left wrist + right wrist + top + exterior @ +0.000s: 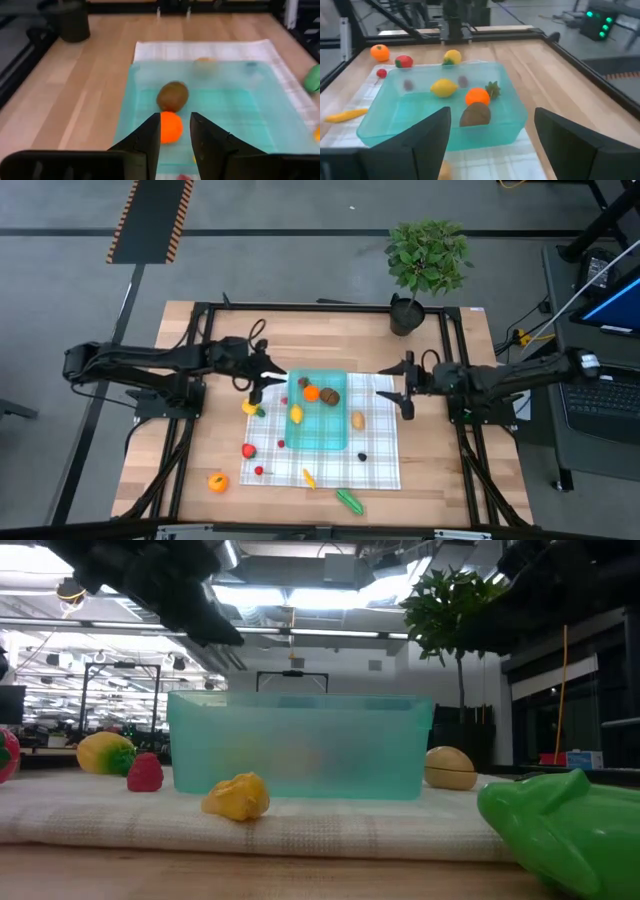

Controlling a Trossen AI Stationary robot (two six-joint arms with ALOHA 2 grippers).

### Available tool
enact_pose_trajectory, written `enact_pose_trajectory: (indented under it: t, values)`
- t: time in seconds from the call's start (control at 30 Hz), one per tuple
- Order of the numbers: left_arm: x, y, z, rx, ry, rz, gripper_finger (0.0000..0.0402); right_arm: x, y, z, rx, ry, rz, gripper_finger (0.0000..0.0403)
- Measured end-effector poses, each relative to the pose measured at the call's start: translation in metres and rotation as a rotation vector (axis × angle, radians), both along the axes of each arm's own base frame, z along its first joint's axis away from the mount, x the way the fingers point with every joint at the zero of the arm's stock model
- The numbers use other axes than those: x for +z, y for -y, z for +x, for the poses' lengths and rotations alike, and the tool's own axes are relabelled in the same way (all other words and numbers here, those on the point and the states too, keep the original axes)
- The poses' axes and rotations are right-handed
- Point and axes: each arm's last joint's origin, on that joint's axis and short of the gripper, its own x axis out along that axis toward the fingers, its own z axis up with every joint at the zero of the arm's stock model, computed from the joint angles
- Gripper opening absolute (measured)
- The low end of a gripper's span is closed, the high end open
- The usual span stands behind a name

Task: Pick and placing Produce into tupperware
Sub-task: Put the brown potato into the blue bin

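Observation:
The teal tupperware [320, 430] stands on the checked cloth [380, 470]. Inside it lie an orange piece [312, 392], a brown one [331, 396], a yellow one [296, 414] and a small dark one [303, 382]. My left gripper [256, 390] hovers just outside the container's left wall, its fingers a little apart; in its wrist view the orange piece [170, 127] shows beyond the gap, untouched. My right gripper [405, 402] hangs wide open to the right of the container [445, 120]. More produce lies around: a yellow-green piece [250, 408], a strawberry [248, 450], an orange [217, 481] and a tan piece [358, 420].
A potted plant [408, 312] stands at the table's far edge. A green piece [349, 500] and a yellow-orange one [309, 478] lie near the cloth's near edge, and a dark one [362, 456] lies on the cloth. Bare wood [200, 440] shows left of the cloth.

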Motion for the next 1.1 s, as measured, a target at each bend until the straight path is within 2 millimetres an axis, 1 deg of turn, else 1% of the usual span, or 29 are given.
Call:
enact_pose_trajectory:
  t: [0.13,0.33,0.47,0.53,0.67,0.8,1.0,1.1]
  values:
    - [0.002,0.004,-0.010,-0.010,0.033,0.006,0.0088,-0.003,-0.019,-0.002,-0.033,-0.003,0.037,0.0289]
    - [0.005,0.008,-0.014,-0.028,0.058,0.010,0.0078,-0.012,-0.046,0.000,-0.071,-0.033,0.066,0.0289]
    - [0.005,0.011,-0.014,-0.045,0.056,0.013,0.0072,-0.001,-0.068,0.010,-0.105,-0.036,0.027,0.0289]
    - [0.005,0.012,-0.013,-0.053,0.056,0.015,0.0069,0.003,-0.076,0.014,-0.145,-0.074,0.007,0.0289]
    - [0.004,0.016,-0.013,-0.071,0.049,0.015,0.0063,0.005,-0.094,0.023,-0.214,-0.115,0.046,0.0289]
    - [0.004,0.019,-0.013,-0.086,0.048,0.015,0.0058,0.004,-0.110,0.033,-0.300,-0.108,0.057,0.0289]
    - [0.004,0.021,-0.013,-0.111,0.046,0.039,0.0048,0.011,-0.135,0.054,-0.370,-0.116,0.124,0.0289]
    - [0.003,0.022,-0.013,-0.122,0.036,0.048,0.0042,0.012,-0.143,0.062,-0.440,-0.129,0.148,0.0289]
